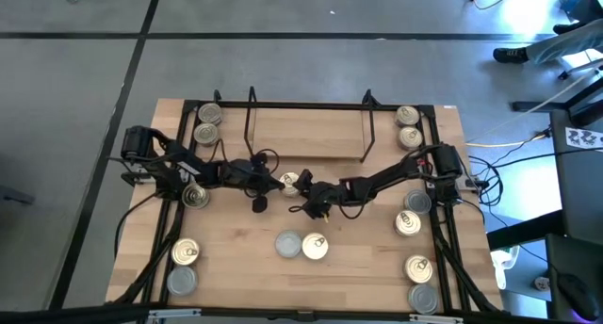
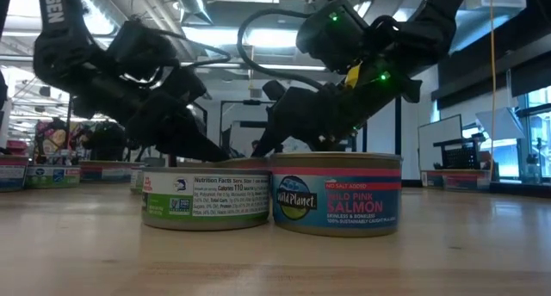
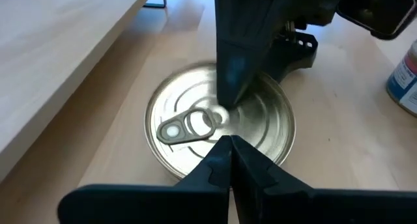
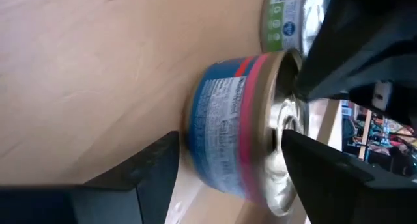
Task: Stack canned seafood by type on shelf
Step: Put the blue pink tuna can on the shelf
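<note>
1. The left gripper [image 1: 273,181] sat at mid-table with its fingers [image 3: 229,165] pressed fully together, gripping nothing; their joined tips rested just over the near rim of a gold-lidded tin [image 3: 220,122].
2. That tin [image 1: 290,181] lay directly ahead of the left gripper, between it and the right gripper, in front of the shelf [image 1: 311,126].
3. The right gripper [image 1: 307,185] met the tin from the opposite side, jaws spread wide; its fingers [image 4: 146,168] stood on either side of the blue-and-pink labelled tin [image 4: 244,129], and whether the pads touched it could not be told.
4. Nearer the table's front edge than both grippers, two more tins [image 1: 301,245] stood touching each other.
</note>
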Controlling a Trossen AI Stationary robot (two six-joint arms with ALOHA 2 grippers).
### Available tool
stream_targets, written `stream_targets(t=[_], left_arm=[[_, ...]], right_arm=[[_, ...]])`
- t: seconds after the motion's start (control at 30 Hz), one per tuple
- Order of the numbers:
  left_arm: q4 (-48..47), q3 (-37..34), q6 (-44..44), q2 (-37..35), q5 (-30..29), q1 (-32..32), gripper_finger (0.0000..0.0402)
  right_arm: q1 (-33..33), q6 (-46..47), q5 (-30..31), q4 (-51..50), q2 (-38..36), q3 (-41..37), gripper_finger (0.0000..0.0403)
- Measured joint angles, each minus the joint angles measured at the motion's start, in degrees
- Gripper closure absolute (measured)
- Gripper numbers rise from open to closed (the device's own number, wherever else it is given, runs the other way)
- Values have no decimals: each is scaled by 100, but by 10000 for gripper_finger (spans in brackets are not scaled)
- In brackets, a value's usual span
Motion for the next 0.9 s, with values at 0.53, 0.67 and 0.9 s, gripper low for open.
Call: stream_targets(t=[0.53, 0.67, 0.9], left_arm=[[587, -356, -166, 0, -26, 24, 400], [601, -358, -164, 0, -24, 24, 399], [608, -359, -119, 0, -32, 25, 399]], right_arm=[[-144, -65, -98, 392, 10, -9, 137], [-160, -201, -101, 419, 19, -9, 137], [-217, -488, 83, 442, 199, 151, 136]])
